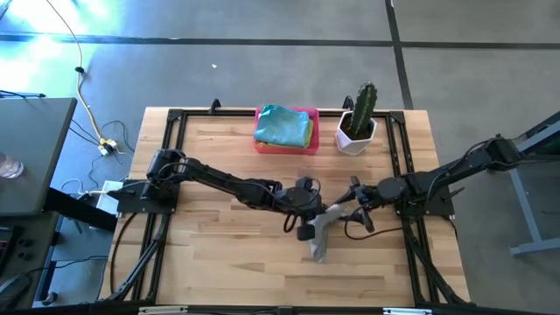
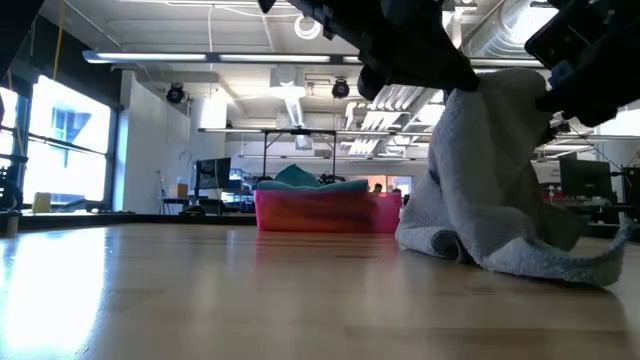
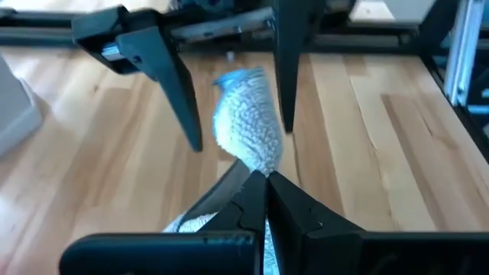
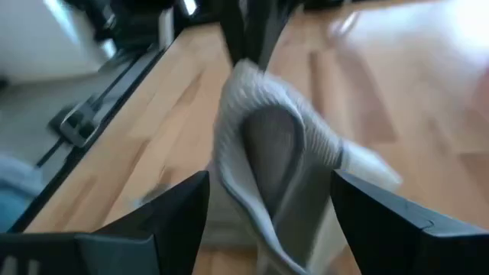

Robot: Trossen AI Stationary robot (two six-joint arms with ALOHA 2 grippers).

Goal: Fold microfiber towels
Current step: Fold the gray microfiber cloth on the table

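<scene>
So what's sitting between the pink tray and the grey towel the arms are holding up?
Nothing: in the high view, bare wood of the table separates the pink tray from the grey towel. The low view hides the gap.

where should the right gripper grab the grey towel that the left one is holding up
Probably the free upper edge of the grey towel, beside the pinch of the left gripper. That gripper is shut on the cloth, lifting it so the lower part drapes onto the table. The right gripper is open with the towel between its fingers, so it could close coming in from its own side, opposite the left.
</scene>
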